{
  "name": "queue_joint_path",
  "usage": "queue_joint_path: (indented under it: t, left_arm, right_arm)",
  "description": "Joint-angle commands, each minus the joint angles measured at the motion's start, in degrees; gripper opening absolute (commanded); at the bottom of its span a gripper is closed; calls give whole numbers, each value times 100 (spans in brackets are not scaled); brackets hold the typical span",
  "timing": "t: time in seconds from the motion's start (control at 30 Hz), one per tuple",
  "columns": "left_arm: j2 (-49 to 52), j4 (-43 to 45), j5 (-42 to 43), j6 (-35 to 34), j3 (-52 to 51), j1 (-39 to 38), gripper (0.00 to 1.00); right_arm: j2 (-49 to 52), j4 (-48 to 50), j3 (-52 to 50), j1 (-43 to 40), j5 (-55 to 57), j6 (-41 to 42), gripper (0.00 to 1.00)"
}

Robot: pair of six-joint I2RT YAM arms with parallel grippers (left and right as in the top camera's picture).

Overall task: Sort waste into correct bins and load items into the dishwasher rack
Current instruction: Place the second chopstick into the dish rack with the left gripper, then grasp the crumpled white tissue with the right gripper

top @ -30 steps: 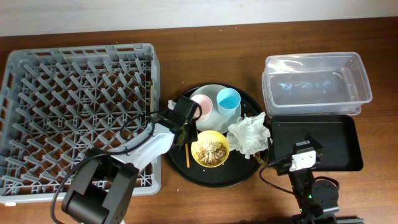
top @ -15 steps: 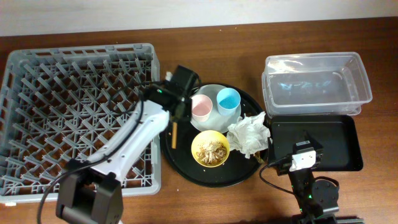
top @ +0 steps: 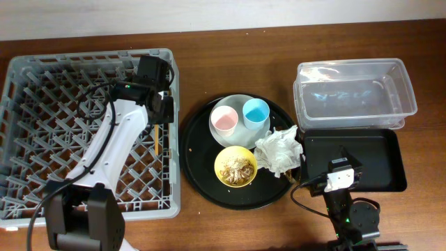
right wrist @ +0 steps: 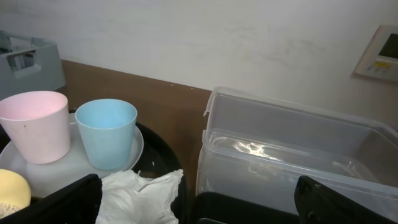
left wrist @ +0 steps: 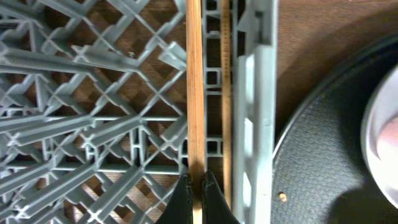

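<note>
Overhead view: a grey rack (top: pixel 42 90) fills the left of the table (top: pixel 230 56). The left arm stretches across it, wrist above its right edge. The left gripper (left wrist: pixel 194 190) is pinched tight on the chopsticks (left wrist: pixel 194 93), which run just inside the rack's right wall; 1 stick sits between the fingers, the other just beside it. A round tray (top: pixel 198 174) carries a plate (top: pixel 240 104) bearing a pink cup (top: pixel 224 120) and blue cup (top: pixel 256 111), a bowl (top: pixel 217 162) of scraps (top: pixel 235 167), and a napkin (top: pixel 279 152). Right of these sit a clear tub (top: pixel 301 90) and black bin (top: pixel 376 157). The right gripper (right wrist: pixel 196 199) is spread wide, holding nothing. A wall panel (right wrist: pixel 380 53) has markings too blurred to read.
</note>
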Motion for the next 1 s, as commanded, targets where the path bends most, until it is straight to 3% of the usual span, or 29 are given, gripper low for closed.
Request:
queue_joint_path:
  t: [0.0, 0.4, 0.57, 0.87, 0.97]
  left_arm:
    - [-66, 15, 168, 125, 0, 17, 1]
    - [-57, 496, 17, 57, -437, 15, 3]
    - [-55, 494, -111, 57, -437, 15, 33]
    - [-264, 422, -94, 57, -240, 15, 40]
    - [-704, 223, 275, 52, 0, 15, 49]
  right_arm:
    - [-33, -24, -31, 15, -31, 7, 99]
    - [-33, -24, -31, 15, -31, 7, 98]
    - [-33, -22, -31, 15, -31, 7, 99]
    - [-33, -22, -31, 15, -31, 7, 99]
    - [-33, -24, -31, 15, -31, 7, 99]
